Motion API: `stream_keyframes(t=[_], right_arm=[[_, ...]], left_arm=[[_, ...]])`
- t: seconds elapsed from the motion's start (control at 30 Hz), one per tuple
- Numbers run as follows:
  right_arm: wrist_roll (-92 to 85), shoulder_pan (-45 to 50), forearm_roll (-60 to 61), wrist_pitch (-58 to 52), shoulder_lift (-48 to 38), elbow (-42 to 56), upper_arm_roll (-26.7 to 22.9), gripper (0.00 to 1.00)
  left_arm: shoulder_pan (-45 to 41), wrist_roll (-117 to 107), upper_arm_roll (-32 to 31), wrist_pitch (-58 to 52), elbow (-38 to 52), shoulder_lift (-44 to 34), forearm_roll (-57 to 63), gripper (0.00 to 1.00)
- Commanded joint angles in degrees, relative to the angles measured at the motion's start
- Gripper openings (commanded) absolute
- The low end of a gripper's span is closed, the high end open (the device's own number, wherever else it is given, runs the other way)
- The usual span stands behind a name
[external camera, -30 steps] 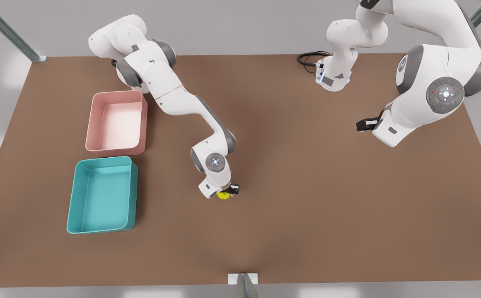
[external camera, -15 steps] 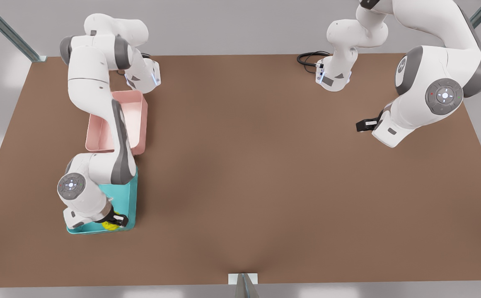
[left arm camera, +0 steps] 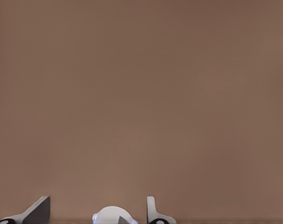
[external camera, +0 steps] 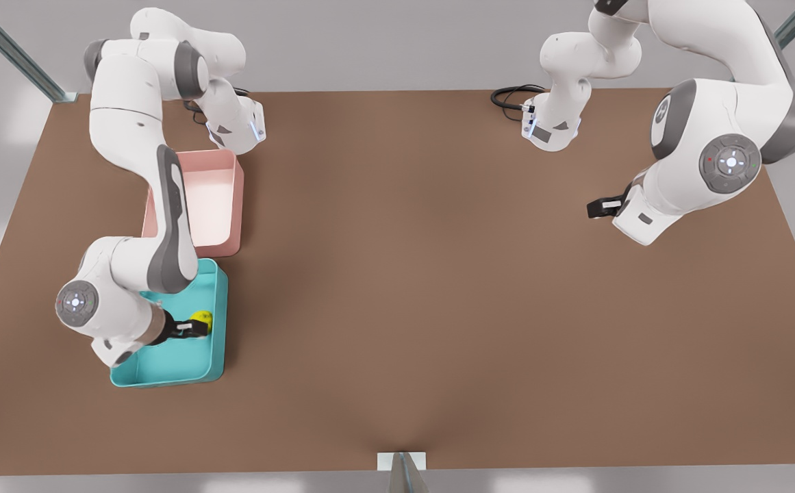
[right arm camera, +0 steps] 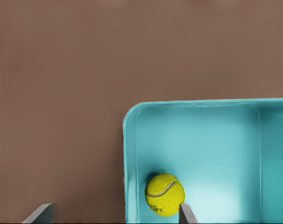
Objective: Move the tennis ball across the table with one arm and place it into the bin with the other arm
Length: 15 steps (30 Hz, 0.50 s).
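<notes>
Two arms show in the front view. The right end effector (external camera: 195, 327) hangs over the teal bin (external camera: 216, 342), and the ball (external camera: 201, 319) sits at its tips, inside the bin beside the pink tray (external camera: 236, 205). The left end effector (external camera: 596, 207) waits over bare bench (external camera: 424, 274), well apart. The left wrist view shows its fingers (left arm camera: 153, 212) spread above bare bench. The right wrist view shows the ball (right arm camera: 165, 194) lying on the bin floor near a corner, fingers (right arm camera: 187, 214) parted, released. The drop looks done; next, the right arm should lift clear without nudging the ball.
</notes>
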Motion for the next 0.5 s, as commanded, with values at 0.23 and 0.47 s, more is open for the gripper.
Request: stream_keyframes(t=[0.23,0.47], right_arm=[[4.54,0.27,-7.15,-29.85,-14.54,4.14,-0.72,1.0],[6.65,-10.28,-8.91,-26.78,-24.29,-5.09,11.15,1.0]], left_arm=[[0.01,-0.09,-0.1,-0.04,-0.04,-0.07,0.03,1.0],[0.01,-0.09,-0.1,-0.04,-0.04,-0.07,-0.06,1.0]])
